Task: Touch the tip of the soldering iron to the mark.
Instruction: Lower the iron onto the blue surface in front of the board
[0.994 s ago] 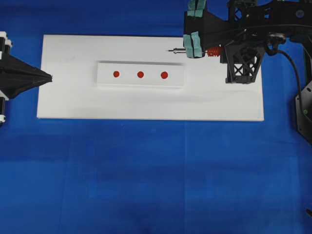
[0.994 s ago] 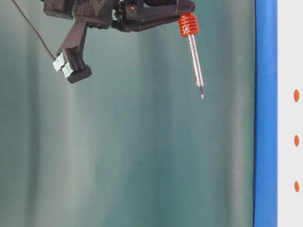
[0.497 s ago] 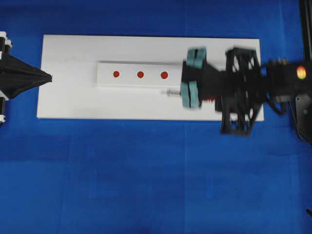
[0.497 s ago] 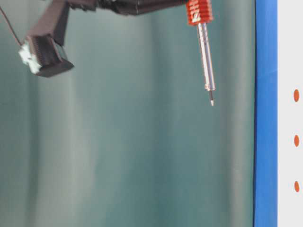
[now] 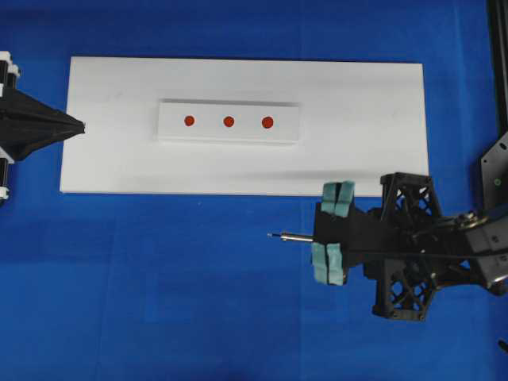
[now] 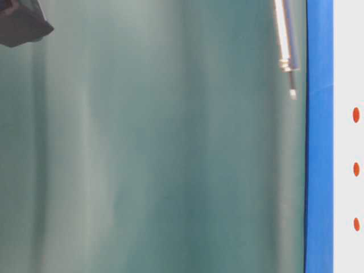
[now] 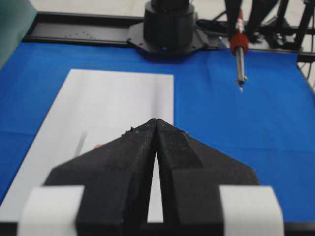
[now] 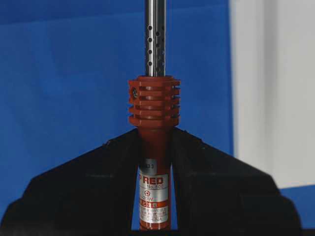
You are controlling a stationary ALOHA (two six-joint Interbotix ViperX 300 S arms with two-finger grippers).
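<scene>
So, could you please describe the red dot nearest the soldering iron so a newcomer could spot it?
On the white board lies a raised white strip bearing three red dots in a row. It is the right-hand dot in the overhead view, closest to the strip's right end.

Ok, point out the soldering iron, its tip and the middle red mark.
soldering iron [image 8: 154,105]: right wrist view, ribbed red collar.
tip [image 5: 272,235]: overhead view, dark point left of the shaft.
middle red mark [image 5: 228,121]: overhead view, centre of the dot.

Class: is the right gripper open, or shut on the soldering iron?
Shut on it: the right gripper's black fingers press both sides of the soldering iron's red handle.
</scene>
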